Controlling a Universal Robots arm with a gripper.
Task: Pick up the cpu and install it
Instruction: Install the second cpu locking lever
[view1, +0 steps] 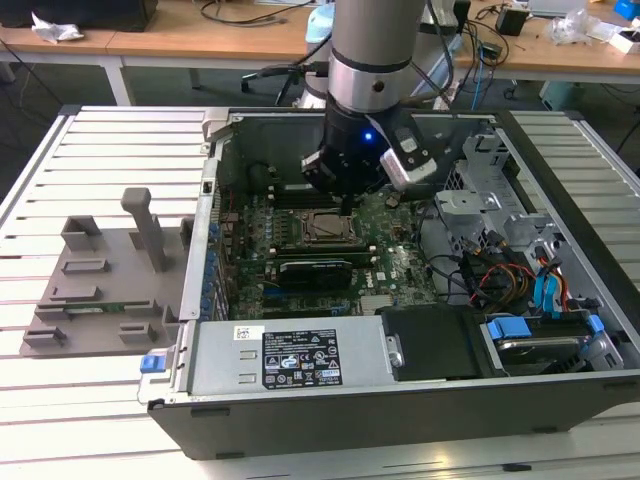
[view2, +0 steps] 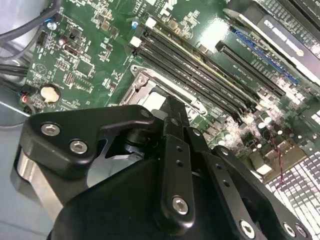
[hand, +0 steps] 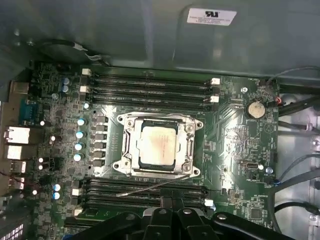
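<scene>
Cpu (hand: 158, 145) sits flat inside the metal socket frame (hand: 192, 150) at the centre of the first wrist view, on the green motherboard (hand: 240, 135) between rows of black memory slots (hand: 150, 82). The claw (view1: 347, 200) hangs above the open computer case (view1: 400, 400) in the upper middle of the exterior view, apart from the cpu. The claw is together. A grey fixture (view1: 100, 290) lies on the bench (view1: 60, 400) at the exterior view's left.

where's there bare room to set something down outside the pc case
The slatted table is bare behind and around the grey fixture block, on the exterior view's left. Inside the case it is crowded: motherboard, cables, gripper above the cpu.
</scene>
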